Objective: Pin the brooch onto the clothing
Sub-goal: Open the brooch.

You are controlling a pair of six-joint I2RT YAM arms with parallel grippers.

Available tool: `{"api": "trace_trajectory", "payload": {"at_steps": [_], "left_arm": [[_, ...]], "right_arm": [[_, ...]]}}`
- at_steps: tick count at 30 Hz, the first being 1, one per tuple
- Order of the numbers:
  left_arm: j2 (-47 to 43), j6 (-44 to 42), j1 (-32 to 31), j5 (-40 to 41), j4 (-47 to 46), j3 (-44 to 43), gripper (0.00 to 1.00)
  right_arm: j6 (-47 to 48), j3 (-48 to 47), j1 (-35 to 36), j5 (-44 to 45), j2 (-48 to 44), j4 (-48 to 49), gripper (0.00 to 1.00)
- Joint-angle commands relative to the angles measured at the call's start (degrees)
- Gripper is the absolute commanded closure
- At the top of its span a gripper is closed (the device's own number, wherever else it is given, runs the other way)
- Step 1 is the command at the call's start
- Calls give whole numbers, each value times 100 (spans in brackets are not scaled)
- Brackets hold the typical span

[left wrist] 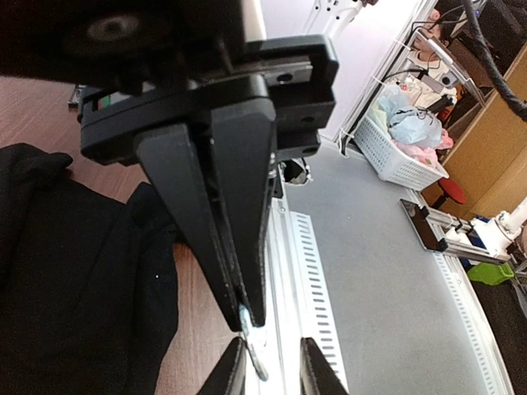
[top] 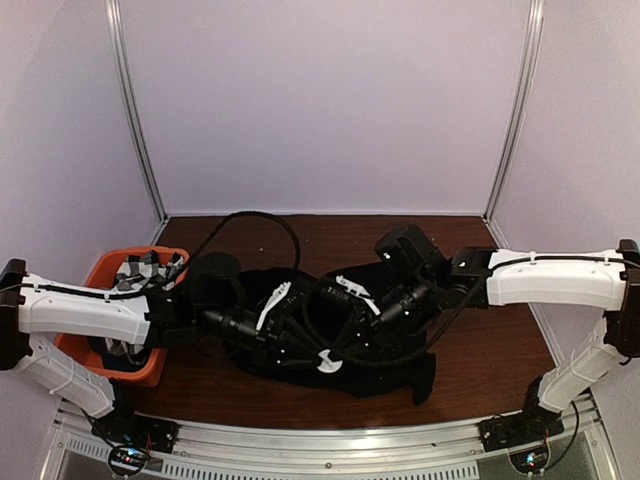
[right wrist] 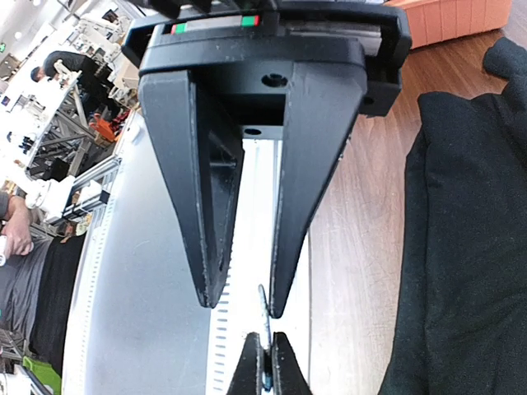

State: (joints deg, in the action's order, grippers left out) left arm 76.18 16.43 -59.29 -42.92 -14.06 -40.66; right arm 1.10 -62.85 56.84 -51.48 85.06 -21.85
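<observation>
The black T-shirt [top: 400, 372] lies bunched in the middle of the table; it also shows in the left wrist view [left wrist: 74, 271] and the right wrist view [right wrist: 469, 230]. Both grippers meet above its near edge. My left gripper [left wrist: 245, 317] is shut on the brooch [left wrist: 254, 350], a thin pale disc seen edge-on, which sticks out past its tips. My right gripper [right wrist: 243, 306] is open, its fingers on either side of the brooch's free edge [right wrist: 263, 303], the right finger close to touching it. In the top view the brooch [top: 329, 363] shows white between the left gripper [top: 316, 352] and the right gripper [top: 343, 352].
An orange bin [top: 100, 275] holding a black-and-white checked cloth [top: 150, 268] stands at the left edge, beside the left arm. A black cable [top: 265, 215] loops over the back of the table. A slotted metal rail [top: 320, 445] runs along the front edge.
</observation>
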Motion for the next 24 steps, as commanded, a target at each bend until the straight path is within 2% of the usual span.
{"api": "trace_trajectory", "payload": {"at_steps": [1, 5, 12, 17, 24], "left_arm": [[164, -80, -21, -148, -426, -184, 77], [433, -104, -21, -248, -352, -288, 80], [354, -197, -21, -132, -241, -240, 83], [390, -215, -21, -188, -197, -279, 70], [250, -309, -21, 22, 0, -266, 73]], "right_arm": [[-297, 107, -42, 3, 75, 190, 100], [-399, 109, -46, -13, 87, 306, 100], [-456, 106, -58, -52, 20, 339, 100], [-694, 204, -118, -205, -7, 688, 100], [-868, 264, -155, -327, -44, 907, 100]]}}
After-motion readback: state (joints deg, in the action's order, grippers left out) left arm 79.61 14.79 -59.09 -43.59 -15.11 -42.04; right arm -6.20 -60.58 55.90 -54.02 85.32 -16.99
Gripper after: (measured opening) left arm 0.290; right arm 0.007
